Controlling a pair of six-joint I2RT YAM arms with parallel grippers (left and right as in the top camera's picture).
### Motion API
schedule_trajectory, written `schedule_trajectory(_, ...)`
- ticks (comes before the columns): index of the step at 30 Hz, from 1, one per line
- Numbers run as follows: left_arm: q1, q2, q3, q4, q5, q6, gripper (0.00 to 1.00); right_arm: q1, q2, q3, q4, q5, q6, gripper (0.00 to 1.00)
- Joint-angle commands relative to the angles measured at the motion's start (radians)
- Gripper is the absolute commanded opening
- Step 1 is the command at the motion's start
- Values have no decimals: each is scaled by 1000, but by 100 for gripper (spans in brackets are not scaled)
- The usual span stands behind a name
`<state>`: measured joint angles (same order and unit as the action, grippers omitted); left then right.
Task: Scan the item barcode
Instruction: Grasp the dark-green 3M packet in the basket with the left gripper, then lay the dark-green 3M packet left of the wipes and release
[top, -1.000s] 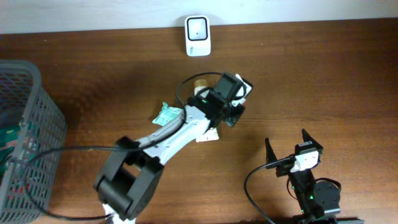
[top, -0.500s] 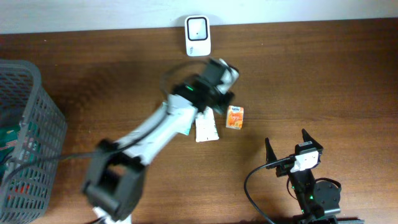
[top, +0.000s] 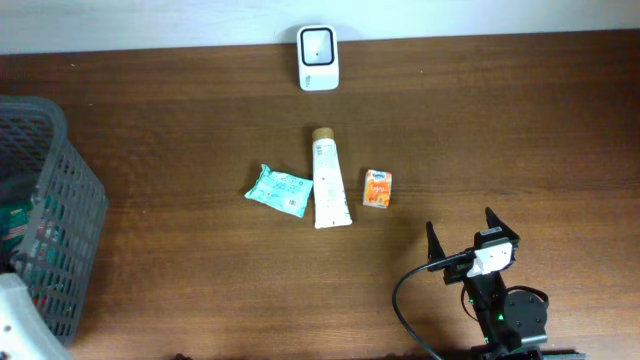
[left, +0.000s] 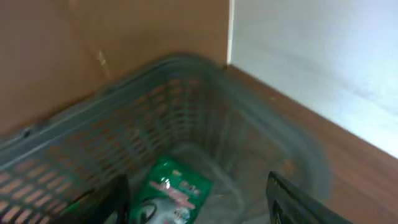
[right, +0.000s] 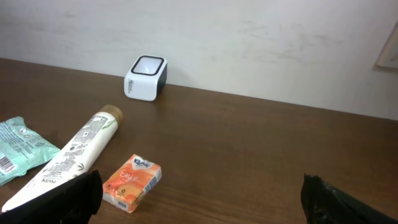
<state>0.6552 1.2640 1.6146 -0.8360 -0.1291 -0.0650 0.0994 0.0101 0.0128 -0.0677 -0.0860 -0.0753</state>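
One green packet (left: 171, 196) lay in the basket (left: 186, 106), lower centre of frame, squarely ahead of the left gripper (left: 196, 193), spread and empty; the right gripper (top: 460, 238), likewise spread, stood well apart.

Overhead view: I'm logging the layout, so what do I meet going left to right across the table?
Left to right: grey basket → teal packet → white tube → orange carton → right gripper.
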Motion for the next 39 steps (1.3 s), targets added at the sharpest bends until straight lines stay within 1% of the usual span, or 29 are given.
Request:
schedule_trajectory(1,108,102,-52,-31,-6,10,72,6,-7,-7,-3,1,5,98)
schedule_trajectory(3,118,162,-73,-31,-6,14,73,6,-7,-7,-3,1,4,99)
schedule_trajectory(4,119,221,-76,-38,3,38,75,6,-7,-7,-3,1,4,99)
schedule_trajectory(6,119,299,-76,-43,45,132,77,6,-7,-7,-3,1,4,98)
schedule_trajectory(8,124,354,-76,-53,42,177,77,6,-7,-7,-3,1,4,98)
schedule_trajectory(12,156,462,-77,-84,35,217,80,6,-7,-7,-3,1,4,98)
schedule_trajectory(14,169,491,-77,-102,35,218,80,6,-7,-7,-3,1,4,98)
schedule_trajectory(17,174,522,-104,-81,45,260,82,6,-7,-7,-3,1,4,98)
schedule_trajectory(18,174,527,-116,-68,76,294,82,6,-7,-7,-3,1,4,98)
schedule_trajectory(19,174,541,-145,-43,134,352,87,6,-7,-7,-3,1,4,98)
schedule_trajectory(22,174,583,-168,-18,133,354,89,6,-7,-7,-3,1,4,98)
schedule_trajectory(25,174,637,-174,-15,130,374,89,6,-7,-7,-3,1,4,98)
schedule_trajectory(34,174,790,-175,2,130,378,88,6,-7,-7,-3,1,4,98)
schedule_trajectory(35,174,797,-175,2,130,378,85,6,-7,-7,-3,1,4,98)
schedule_trajectory(36,174,798,-175,2,130,378,79,6,-7,-7,-3,1,4,98)
schedule_trajectory(37,174,798,-175,2,130,378,66,6,-7,-7,-3,1,4,98)
schedule_trajectory(38,174,798,-175,-1,130,377,49,6,-7,-7,-3,1,4,98)
schedule_trajectory(39,174,798,-175,-4,130,377,34,6,-7,-7,-3,1,4,98)
